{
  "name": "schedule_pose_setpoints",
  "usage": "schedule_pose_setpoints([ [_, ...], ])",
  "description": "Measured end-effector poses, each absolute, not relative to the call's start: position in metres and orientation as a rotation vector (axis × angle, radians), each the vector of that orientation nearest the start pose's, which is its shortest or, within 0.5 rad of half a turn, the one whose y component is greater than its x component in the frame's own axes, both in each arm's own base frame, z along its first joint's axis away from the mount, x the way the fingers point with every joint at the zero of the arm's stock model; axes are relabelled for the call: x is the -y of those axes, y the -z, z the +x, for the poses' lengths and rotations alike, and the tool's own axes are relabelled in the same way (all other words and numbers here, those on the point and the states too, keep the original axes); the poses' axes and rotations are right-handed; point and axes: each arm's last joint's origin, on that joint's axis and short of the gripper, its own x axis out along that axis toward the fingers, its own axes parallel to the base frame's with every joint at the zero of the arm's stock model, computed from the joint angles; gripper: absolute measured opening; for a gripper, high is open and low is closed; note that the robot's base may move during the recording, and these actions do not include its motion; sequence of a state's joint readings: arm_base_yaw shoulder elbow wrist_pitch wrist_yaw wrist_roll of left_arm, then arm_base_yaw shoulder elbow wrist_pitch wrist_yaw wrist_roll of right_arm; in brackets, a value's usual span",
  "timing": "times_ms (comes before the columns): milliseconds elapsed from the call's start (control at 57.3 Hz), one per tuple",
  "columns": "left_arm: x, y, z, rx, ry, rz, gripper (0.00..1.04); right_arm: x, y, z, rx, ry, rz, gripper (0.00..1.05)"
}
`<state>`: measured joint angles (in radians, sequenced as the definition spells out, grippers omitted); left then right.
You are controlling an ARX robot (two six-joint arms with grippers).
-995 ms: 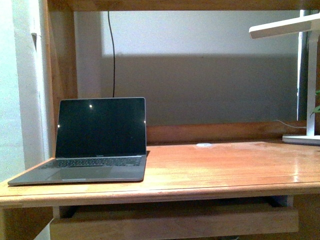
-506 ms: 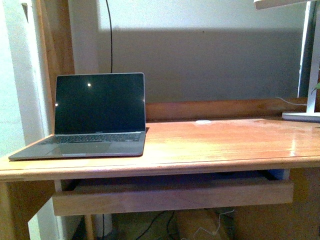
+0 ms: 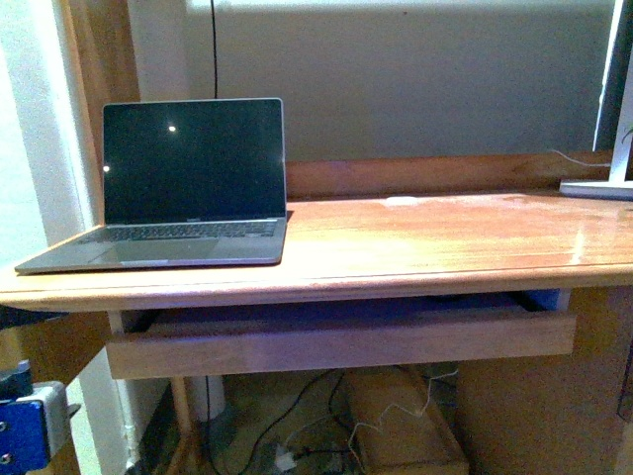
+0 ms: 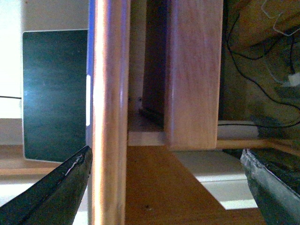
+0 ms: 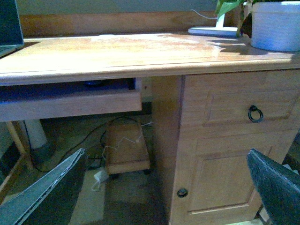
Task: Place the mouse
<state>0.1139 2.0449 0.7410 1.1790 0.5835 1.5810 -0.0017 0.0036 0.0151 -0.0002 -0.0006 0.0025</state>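
No mouse shows on the wooden desk top [image 3: 415,247] in the front view. In the right wrist view a small dark rounded shape [image 5: 93,83] lies in the pull-out tray [image 5: 70,105] under the desk; I cannot tell whether it is the mouse. My left gripper [image 4: 165,154] is open and empty, close to the desk's front edge [image 4: 110,117] and the tray front [image 4: 192,75]. My right gripper [image 5: 166,154] is open and empty, low in front of the desk's cabinet door [image 5: 225,183].
An open grey laptop [image 3: 183,188] stands on the desk's left side. A white lamp base [image 3: 598,188] and a white plant pot [image 5: 276,26] stand at the right. Under the desk are cables and a wooden box [image 3: 401,426]. A blue arm part [image 3: 22,430] shows low left.
The front view has tilted down: the desk and laptop sit higher in the picture, and the floor, the cables and a blue arm part have come into view.
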Motion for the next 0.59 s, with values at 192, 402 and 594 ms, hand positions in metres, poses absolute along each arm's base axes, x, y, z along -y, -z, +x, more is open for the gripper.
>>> schedule_pose_setpoints([
  [192,-0.01,-0.09,0.376,0.333,0.54,1.452,0.97,0.0,-0.168,0.097,0.011,0.001,0.002,1.04],
  [402,0.0,-0.078,0.414,0.37,0.592,1.455,0.97,0.0,-0.168,0.097,0.011,0.001,0.002,1.04],
  [594,-0.008,-0.069,0.432,0.327,0.6,1.488,0.97,0.0,-0.168,0.097,0.011,0.002,0.002,1.04],
])
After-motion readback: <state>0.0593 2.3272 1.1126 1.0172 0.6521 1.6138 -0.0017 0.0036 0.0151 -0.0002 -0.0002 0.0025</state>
